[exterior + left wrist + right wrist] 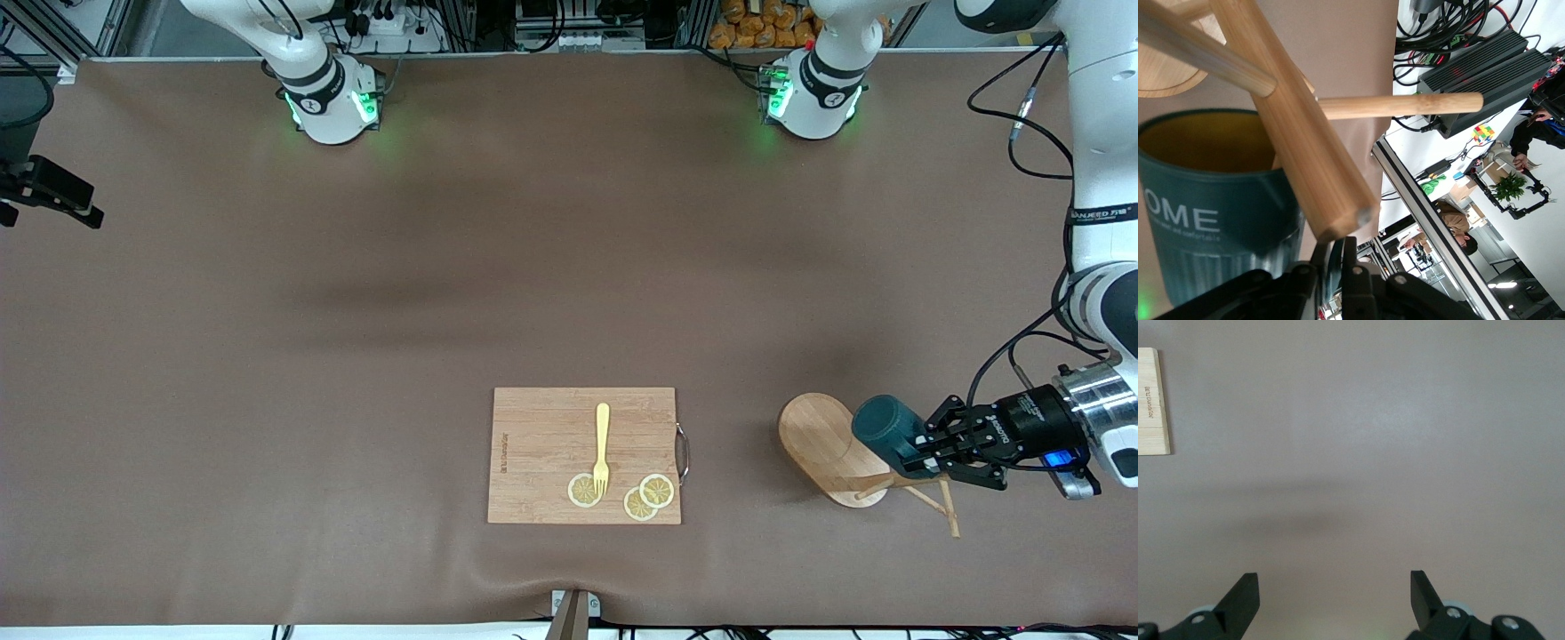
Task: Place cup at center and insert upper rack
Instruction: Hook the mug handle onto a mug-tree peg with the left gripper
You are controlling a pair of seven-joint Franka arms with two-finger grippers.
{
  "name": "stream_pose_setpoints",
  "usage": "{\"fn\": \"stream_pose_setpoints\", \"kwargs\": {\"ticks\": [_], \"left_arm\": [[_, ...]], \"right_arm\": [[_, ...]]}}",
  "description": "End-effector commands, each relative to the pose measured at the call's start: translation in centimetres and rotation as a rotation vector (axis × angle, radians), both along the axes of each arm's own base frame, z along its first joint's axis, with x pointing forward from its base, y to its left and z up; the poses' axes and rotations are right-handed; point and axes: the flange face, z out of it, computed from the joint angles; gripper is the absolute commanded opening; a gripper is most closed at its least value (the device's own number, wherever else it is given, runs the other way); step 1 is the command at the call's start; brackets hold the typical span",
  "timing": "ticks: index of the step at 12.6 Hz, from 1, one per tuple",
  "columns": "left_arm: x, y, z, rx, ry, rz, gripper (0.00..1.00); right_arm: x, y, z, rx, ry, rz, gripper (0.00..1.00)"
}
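Note:
My left gripper (920, 449) is shut on the handle of the dark teal cup (889, 431) and holds it on its side over the base of the wooden mug tree (822, 444), right beside the post. The tree stands near the left arm's end of the table, its thin pegs (942, 498) at the top. In the left wrist view the cup (1211, 213) shows its tan inside, with the post (1298, 153) and a peg (1405, 105) crossing in front of it and my left gripper (1338, 260) below. My right gripper (1335, 587) is open and empty over bare table.
A wooden cutting board (551, 444) with a metal handle lies near the front edge at mid table. A yellow fork (602, 444) and three lemon slices (658, 491) lie on it. Its corner shows in the right wrist view (1153, 400).

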Motion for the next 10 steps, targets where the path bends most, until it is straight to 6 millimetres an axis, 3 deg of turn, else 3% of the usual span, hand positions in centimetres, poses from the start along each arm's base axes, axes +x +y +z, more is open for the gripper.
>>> {"fn": "stream_pose_setpoints", "kwargs": {"ticks": [1, 4, 10], "left_arm": [[0.3, 0.0, 0.2, -0.017, -0.026, -0.002, 0.63], [0.4, 0.0, 0.3, -0.017, -0.025, 0.0, 0.76], [0.7, 0.1, 1.2, -0.011, -0.049, -0.002, 0.79]], "right_arm": [[0.0, 0.0, 0.5, -0.01, 0.0, -0.009, 1.0], [0.0, 0.0, 0.5, -0.01, 0.0, -0.009, 1.0], [0.0, 0.0, 0.5, -0.01, 0.0, -0.007, 1.0]]}}
